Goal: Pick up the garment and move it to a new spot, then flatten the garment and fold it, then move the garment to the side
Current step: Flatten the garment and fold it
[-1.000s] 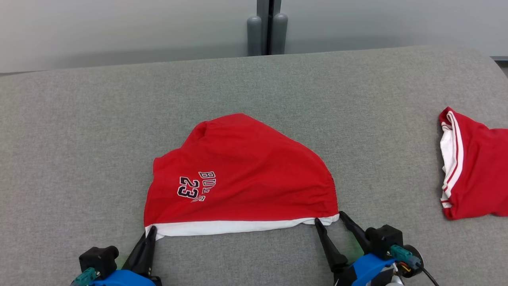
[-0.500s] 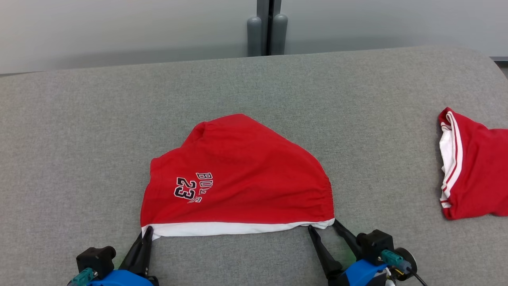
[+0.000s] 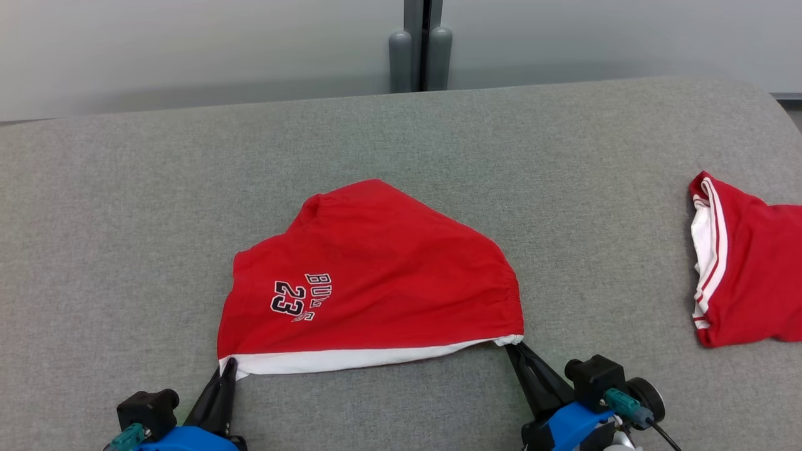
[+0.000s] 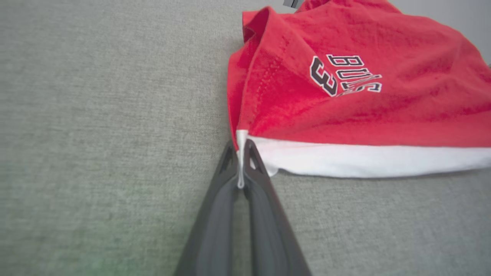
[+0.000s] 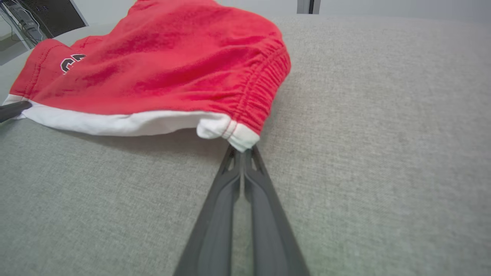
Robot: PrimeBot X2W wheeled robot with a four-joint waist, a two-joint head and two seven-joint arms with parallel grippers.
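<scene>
The garment (image 3: 376,275) is a pair of red shorts with a white band along the near edge and "BULLS 23" printed on it. It lies bunched on the grey cushioned surface (image 3: 125,188). My left gripper (image 3: 229,366) is shut on the band's left corner, and in the left wrist view a sliver of white cloth is pinched between the fingers (image 4: 241,153). My right gripper (image 3: 512,348) is shut at the band's right corner, its tips tucked just under the white fold (image 5: 241,151). The gathered waistband (image 5: 264,88) runs up from that corner.
A second red and white garment (image 3: 745,269) lies at the right edge of the surface. A pale wall with two grey posts (image 3: 420,56) stands behind the far edge. The other gripper's dark finger (image 5: 11,109) shows at the left of the right wrist view.
The right gripper's jaws, open a second ago, have closed at the right corner. The garment has shifted slightly toward the near left with both grippers.
</scene>
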